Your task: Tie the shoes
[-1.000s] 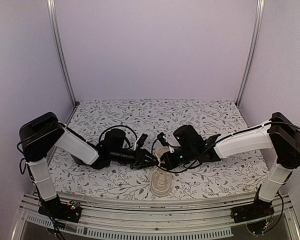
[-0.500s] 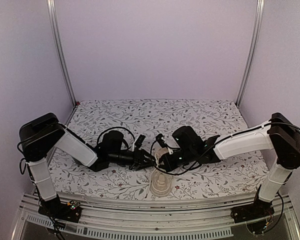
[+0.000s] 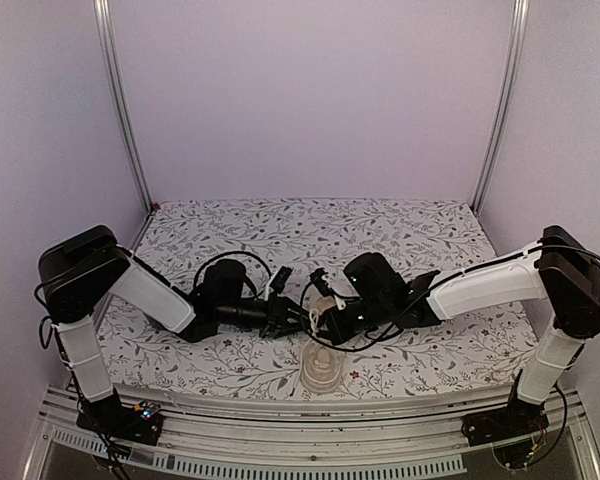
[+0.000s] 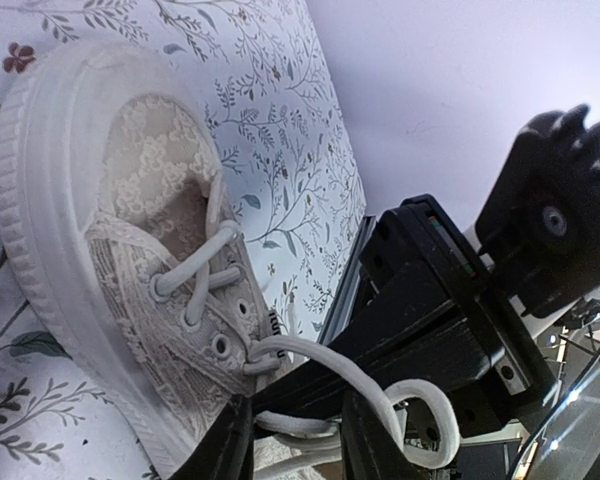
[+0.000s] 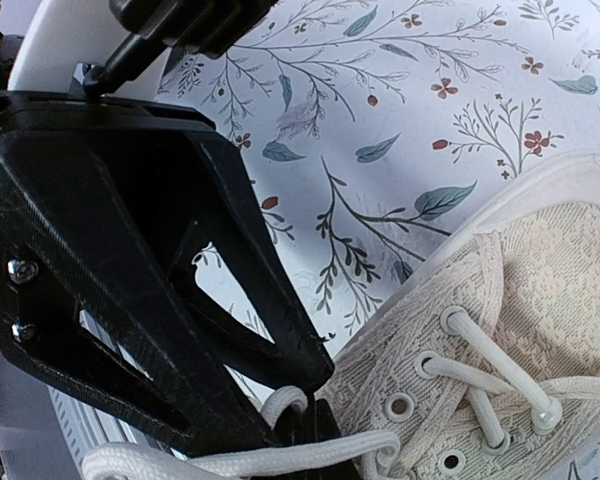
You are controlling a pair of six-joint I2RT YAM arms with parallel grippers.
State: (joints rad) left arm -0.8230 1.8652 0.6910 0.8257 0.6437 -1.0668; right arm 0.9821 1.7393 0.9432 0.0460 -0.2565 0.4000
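The shoe [image 3: 321, 366] lies at the near edge of the worktop [image 3: 430, 230], just beneath the meeting claws. Seen from above, its lace [image 4: 310, 352] just shows. The left wrist view shows it between the left claw's open fingers. The right claw [image 3: 318, 314] lies against the lace, but I cannot tell whether it grips.

Both arms reach inward over the floral cloth [image 3: 380, 230]; the left gripper [image 3: 291, 318] and the right gripper [image 3: 318, 320] meet almost tip to tip, just over the far end of the cream sneaker [image 3: 321, 368]; the sneaker lies near the table's front edge; a pale bit of lace [image 3: 326, 302] shows by the right gripper; how the jaws stand is unclear from above.
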